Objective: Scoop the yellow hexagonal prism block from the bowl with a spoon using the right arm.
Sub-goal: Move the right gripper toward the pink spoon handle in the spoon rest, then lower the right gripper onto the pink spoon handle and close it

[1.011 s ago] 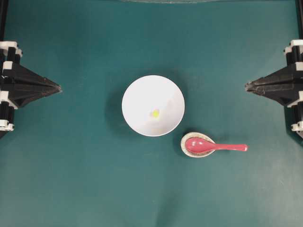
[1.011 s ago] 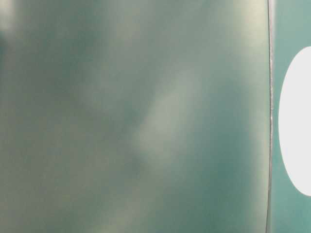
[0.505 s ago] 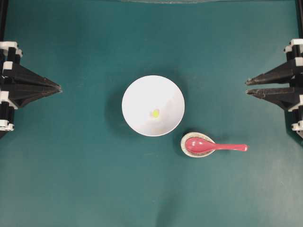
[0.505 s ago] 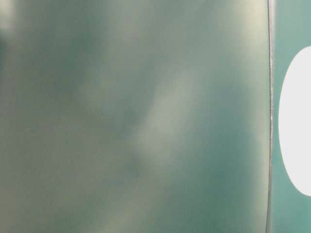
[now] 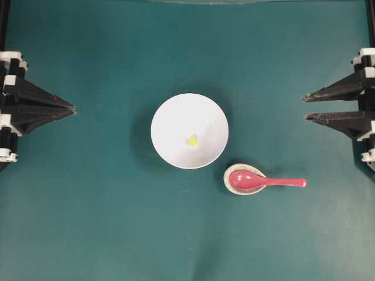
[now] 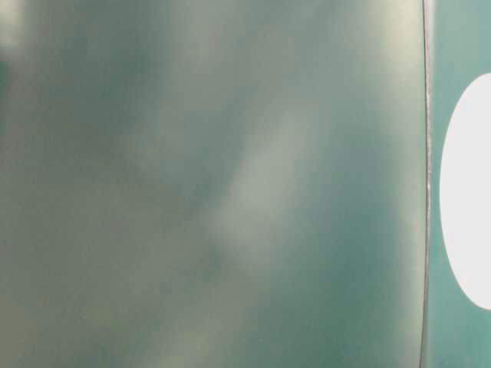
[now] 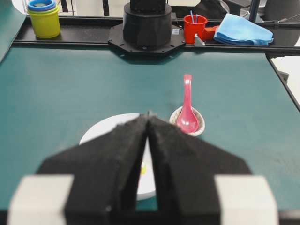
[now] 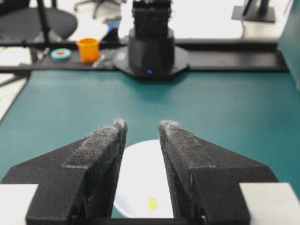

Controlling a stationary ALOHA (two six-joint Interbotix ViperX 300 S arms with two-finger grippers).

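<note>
The white bowl [image 5: 189, 126] stands in the middle of the green table with the tiny yellow block [image 5: 192, 140] in it. The pink-red spoon [image 5: 266, 181] lies to the bowl's lower right, scoop in a small speckled dish [image 5: 228, 175], handle pointing right. My right gripper [image 5: 305, 108] is open and empty at the right edge, well apart from the spoon. My left gripper [image 5: 74, 109] is shut and empty at the left edge. The left wrist view shows the shut left gripper [image 7: 149, 114], bowl [image 7: 101, 131], block [image 7: 143, 168] and spoon [image 7: 187, 117]. The right wrist view shows the open right gripper [image 8: 142, 124], bowl [image 8: 140, 178] and block [image 8: 153, 203].
The table-level view is blurred; only the bowl's white side [image 6: 468, 192] shows. Beyond the table's edge stand yellow cups [image 7: 43, 18], a red cup [image 7: 194, 28], a blue cloth [image 7: 241, 30] and an orange cup [image 8: 88, 49]. The arm bases [image 7: 147, 26] [image 8: 151, 42] sit at the table ends.
My right gripper's fingers have spread from shut to open while staying at the right edge. The left gripper, bowl, block and spoon have not moved.
</note>
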